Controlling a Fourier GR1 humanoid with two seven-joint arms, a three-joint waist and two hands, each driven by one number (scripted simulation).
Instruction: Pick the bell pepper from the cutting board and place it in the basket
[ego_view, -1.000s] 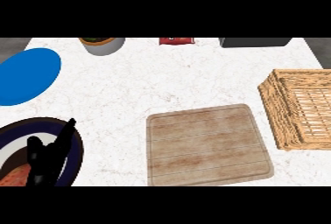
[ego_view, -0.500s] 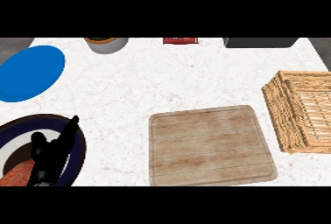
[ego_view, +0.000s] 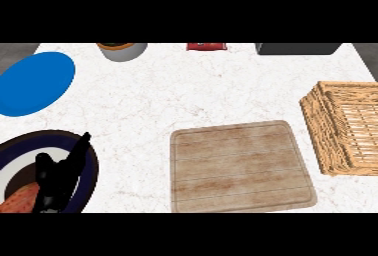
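Locating the bell pepper: no pepper shows on the cutting board (ego_view: 236, 167), and none shows in the basket (ego_view: 347, 127); where it is cannot be told from the head view.
Red-orange patch (ego_view: 16, 202): it lies on the dark-rimmed plate (ego_view: 90, 165) at the lower left, partly behind the left hand (ego_view: 57, 176). Whether it is the pepper is unclear.
Cutting board: it lies flat on the counter (ego_view: 184, 95), low and centre, with bare wood all over its top.
Basket: woven, with its open top up, it stands near the board's right side with a strip of counter between them. The view's right edge cuts it off.
Left hand: it rests over the dark-rimmed plate, fingers straight and pointing up the counter, closed on nothing.
Right hand: not in view.
Step in hand: judged as the pick already done and the pepper being carried out of view, since the board is bare and no pepper shows in the basket.
Next move: it calls for bringing the pepper over the basket, then letting it go inside. The right hand would suit the carry, as the basket sits on that side.
Far edge: the blue plate (ego_view: 33, 82), grey cup (ego_view: 122, 50), red item (ego_view: 205, 46) and dark box (ego_view: 299, 48) stand well apart from the board.
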